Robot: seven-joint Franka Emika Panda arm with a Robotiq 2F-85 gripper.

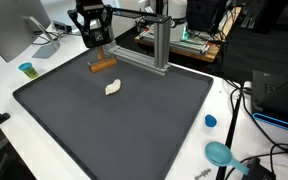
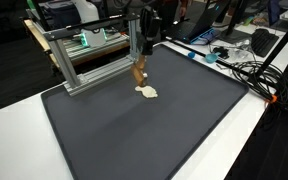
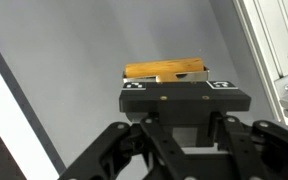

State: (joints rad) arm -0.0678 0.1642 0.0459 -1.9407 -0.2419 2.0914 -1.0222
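At the far left edge of the white table [image 1: 4, 95] stands a small teal cup [image 1: 26, 69], well apart from everything on the mat; I can't tell whether anything is in it.

Moving right, the gripper [image 1: 97, 44] hangs over the far left part of the dark mat [image 1: 114, 125], holding the wooden block [image 1: 103, 66] well above the mat. In this exterior view the block's long axis runs roughly left to right, tilted a little. In the wrist view the block [image 3: 165, 70] shows just past the gripper [image 3: 184, 125], held between the fingers.

The fingers look closed on the block, though the wrist view hides the tips and I would not swear to how wide.

A little nearer and to the right of the block lies a small pale lump [image 1: 113, 88], apart from it. Behind both stands the aluminium frame [image 1: 156, 45].

Far right, off the mat, a blue cap [image 1: 210, 121] and a teal ladle-shaped thing [image 1: 220, 153] sit on the table near the cables [image 1: 246, 100].

In an exterior view from the opposite side, the gripper [image 2: 144, 38] holds the block [image 2: 138, 73], with the lump [image 2: 146, 92] just in front.
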